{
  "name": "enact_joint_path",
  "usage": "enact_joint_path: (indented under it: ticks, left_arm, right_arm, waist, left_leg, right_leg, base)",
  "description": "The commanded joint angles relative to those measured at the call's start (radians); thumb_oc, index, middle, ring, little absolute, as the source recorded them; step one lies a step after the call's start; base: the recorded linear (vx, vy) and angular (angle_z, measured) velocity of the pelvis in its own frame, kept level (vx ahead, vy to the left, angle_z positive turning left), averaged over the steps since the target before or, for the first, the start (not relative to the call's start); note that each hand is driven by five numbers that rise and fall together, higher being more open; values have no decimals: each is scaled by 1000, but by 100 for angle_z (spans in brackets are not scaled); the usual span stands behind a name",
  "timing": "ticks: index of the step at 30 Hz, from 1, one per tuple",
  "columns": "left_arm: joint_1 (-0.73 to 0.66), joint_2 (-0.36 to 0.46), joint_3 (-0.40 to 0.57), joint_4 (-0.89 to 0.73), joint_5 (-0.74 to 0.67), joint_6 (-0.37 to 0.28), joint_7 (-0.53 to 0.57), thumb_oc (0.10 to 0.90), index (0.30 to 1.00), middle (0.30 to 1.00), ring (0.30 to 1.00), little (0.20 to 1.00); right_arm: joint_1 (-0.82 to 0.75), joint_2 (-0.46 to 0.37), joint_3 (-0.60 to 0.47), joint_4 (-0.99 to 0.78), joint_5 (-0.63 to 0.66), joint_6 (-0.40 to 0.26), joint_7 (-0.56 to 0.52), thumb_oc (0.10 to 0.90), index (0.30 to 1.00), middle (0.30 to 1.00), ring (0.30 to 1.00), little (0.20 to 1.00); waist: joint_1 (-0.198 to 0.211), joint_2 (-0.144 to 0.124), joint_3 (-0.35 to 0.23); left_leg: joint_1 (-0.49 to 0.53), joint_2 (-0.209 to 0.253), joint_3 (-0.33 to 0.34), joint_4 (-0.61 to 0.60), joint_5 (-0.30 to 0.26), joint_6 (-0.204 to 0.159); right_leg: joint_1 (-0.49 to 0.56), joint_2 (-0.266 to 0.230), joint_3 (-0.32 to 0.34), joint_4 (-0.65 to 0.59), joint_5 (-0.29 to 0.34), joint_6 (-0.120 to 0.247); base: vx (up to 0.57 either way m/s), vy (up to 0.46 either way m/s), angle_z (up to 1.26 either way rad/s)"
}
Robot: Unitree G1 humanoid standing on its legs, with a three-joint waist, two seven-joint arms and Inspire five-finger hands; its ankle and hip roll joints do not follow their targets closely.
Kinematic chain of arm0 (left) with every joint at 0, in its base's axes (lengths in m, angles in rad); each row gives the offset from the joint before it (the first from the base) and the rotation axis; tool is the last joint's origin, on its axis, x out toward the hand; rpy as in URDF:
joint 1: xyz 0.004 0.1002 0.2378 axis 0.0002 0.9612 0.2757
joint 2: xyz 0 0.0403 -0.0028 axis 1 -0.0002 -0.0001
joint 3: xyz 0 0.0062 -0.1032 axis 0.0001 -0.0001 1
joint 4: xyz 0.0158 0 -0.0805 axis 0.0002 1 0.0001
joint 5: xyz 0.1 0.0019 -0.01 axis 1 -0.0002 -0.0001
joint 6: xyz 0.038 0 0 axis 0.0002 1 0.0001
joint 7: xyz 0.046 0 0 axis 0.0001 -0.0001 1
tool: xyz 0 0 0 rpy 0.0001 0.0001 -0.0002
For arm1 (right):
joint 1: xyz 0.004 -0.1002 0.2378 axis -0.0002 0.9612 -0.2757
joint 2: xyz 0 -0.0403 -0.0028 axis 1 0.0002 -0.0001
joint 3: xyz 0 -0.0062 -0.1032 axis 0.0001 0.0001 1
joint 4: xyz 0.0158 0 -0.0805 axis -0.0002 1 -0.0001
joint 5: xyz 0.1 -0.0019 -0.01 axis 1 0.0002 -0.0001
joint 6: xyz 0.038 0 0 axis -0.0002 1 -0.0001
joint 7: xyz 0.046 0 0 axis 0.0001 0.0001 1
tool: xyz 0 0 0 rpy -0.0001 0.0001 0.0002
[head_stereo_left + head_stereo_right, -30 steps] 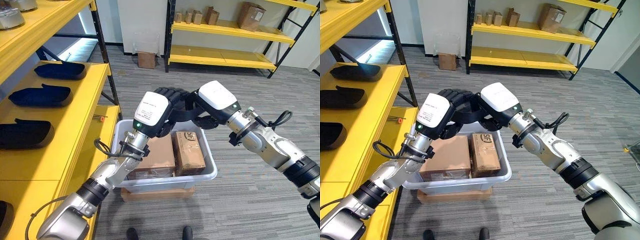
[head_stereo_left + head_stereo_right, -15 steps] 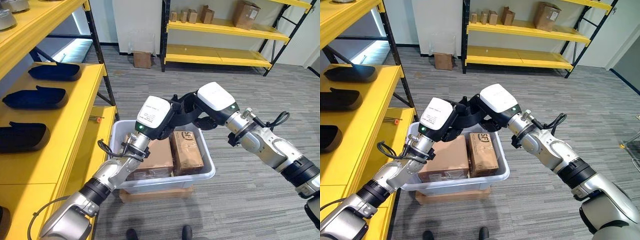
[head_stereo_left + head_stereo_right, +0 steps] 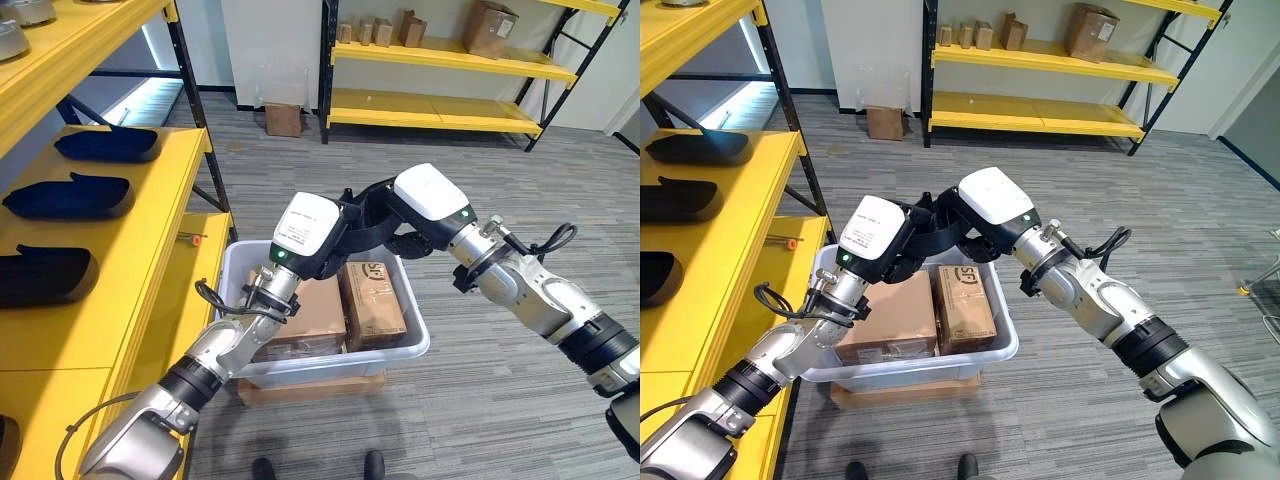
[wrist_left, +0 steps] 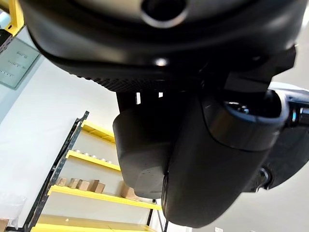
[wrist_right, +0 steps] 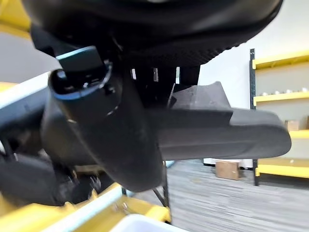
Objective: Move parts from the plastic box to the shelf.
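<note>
A white plastic box point(image 3: 330, 366) stands on the floor beside the yellow shelf point(image 3: 140, 270). Two cardboard boxes point(image 3: 372, 300) lie in it. My left hand point(image 3: 335, 232) and right hand point(image 3: 378, 212) meet above the box's far end, with a dark moulded part point(image 3: 355, 210) clamped between them. The same dark part point(image 4: 142, 159) shows past the left thumb in the left wrist view, and the part point(image 5: 222, 135) juts out past the right thumb in the right wrist view. Similar dark parts point(image 3: 70, 195) lie in a row on the shelf.
The shelf's black upright point(image 3: 200, 120) rises just left of the box. A flat cardboard piece point(image 3: 310, 388) lies under the box. A second yellow rack point(image 3: 440, 60) with cartons stands at the far wall, with a small carton point(image 3: 283, 120) on the floor nearby. Grey carpet spreads to the right.
The whole picture has shifted a little, so the camera moved. Both hands stay together on the dark part above the box, and have turned slightly.
</note>
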Motion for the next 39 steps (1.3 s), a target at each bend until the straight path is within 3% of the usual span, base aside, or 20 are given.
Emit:
enact_joint_path:
  ticks: [1, 10, 12, 15, 21, 24, 29, 35, 36, 39]
  left_arm:
    - [-62, -39, 6, 60, -5, -4, 19, 400, 300, 300, 300, 300]
    - [26, -9, 109, 19, -16, 8, 7, 400, 300, 300, 300, 300]
    - [72, 13, 175, -4, -15, 16, 12, 400, 300, 300, 300, 300]
    - [108, 24, 220, -21, -17, 16, 14, 400, 300, 300, 300, 300]
    - [289, 37, 411, -141, -78, -2, 6, 400, 300, 300, 300, 300]
    - [429, 27, 536, -263, -141, -50, -5, 400, 300, 300, 300, 300]
    - [576, 25, 650, -394, -188, -90, -12, 400, 300, 300, 300, 300]
    - [637, 8, 706, -473, -236, -101, -5, 400, 300, 300, 300, 300]
    - [651, 20, 711, -479, -206, -86, 14, 400, 300, 300, 300, 300]
    - [657, 16, 707, -488, -198, -79, 25, 400, 300, 300, 300, 300]
  right_arm:
    - [-123, 28, -178, -75, 135, -30, -110, 900, 1000, 1000, 1000, 1000]
    - [166, 46, -404, -233, 200, -47, -87, 900, 1000, 1000, 1000, 1000]
    - [288, 54, -497, -292, 217, -63, -81, 900, 1000, 1000, 1000, 1000]
    - [370, 67, -556, -329, 232, -71, -70, 900, 1000, 1000, 1000, 1000]
    - [663, 179, -720, -393, 244, -82, -48, 900, 1000, 1000, 1000, 1000]
    - [805, 265, -767, -406, 263, -90, -25, 900, 1000, 1000, 1000, 1000]
    - [856, 324, -745, -410, 311, -109, 3, 900, 1000, 1000, 1000, 1000]
    - [814, 311, -685, -429, 344, -129, 24, 900, 1000, 1000, 1000, 1000]
    - [764, 292, -645, -437, 357, -132, 23, 900, 1000, 1000, 1000, 1000]
    - [663, 267, -573, -447, 360, -139, 15, 900, 1000, 1000, 1000, 1000]
  waist:
    - [6, -2, -93]
    - [-3, 11, -92]
    - [-10, 18, -90]
    - [-13, 21, -89]
    - [-22, 34, -86]
    - [-25, 50, -76]
    - [-17, 78, -63]
    - [4, 106, -31]
    - [26, 117, -1]
    - [51, 128, 48]
  left_leg:
    - [45, 20, -47, -6, -105, 2]
    - [47, 18, -43, -8, -108, 2]
    - [47, 18, -42, -8, -109, 3]
    - [47, 18, -42, -8, -109, 3]
    - [46, 17, -40, -8, -108, 2]
    - [40, 20, -43, -8, -101, 0]
    - [36, 28, -51, -5, -91, -6]
    - [13, 60, -82, 5, -53, -21]
    - [-10, 89, -102, 20, -23, -34]
    - [-50, 115, -134, 31, 25, -48]
  right_leg:
    - [67, -41, 22, 34, -130, 44]
    - [64, -43, 25, 34, -131, 46]
    - [62, -43, 27, 34, -132, 47]
    - [61, -43, 28, 34, -132, 47]
    - [57, -41, 31, 39, -137, 44]
    - [52, -38, 30, 46, -146, 39]
    - [50, -30, 25, 59, -159, 28]
    - [28, 9, 14, 127, -210, -8]
    - [1, 45, -4, 179, -243, -37]
    - [-50, 80, -24, 231, -262, -65]
  base:
    - [0, 0, 0]
    - [0, 0, 0]
    - [6, -3, -3]
    - [9, -6, -9]
    - [1, -11, -6]
    - [-12, -26, 0]
    - [-29, -49, 2]
    - [-101, -131, 10]
    - [-219, -244, 31]
    - [-249, -250, 25]
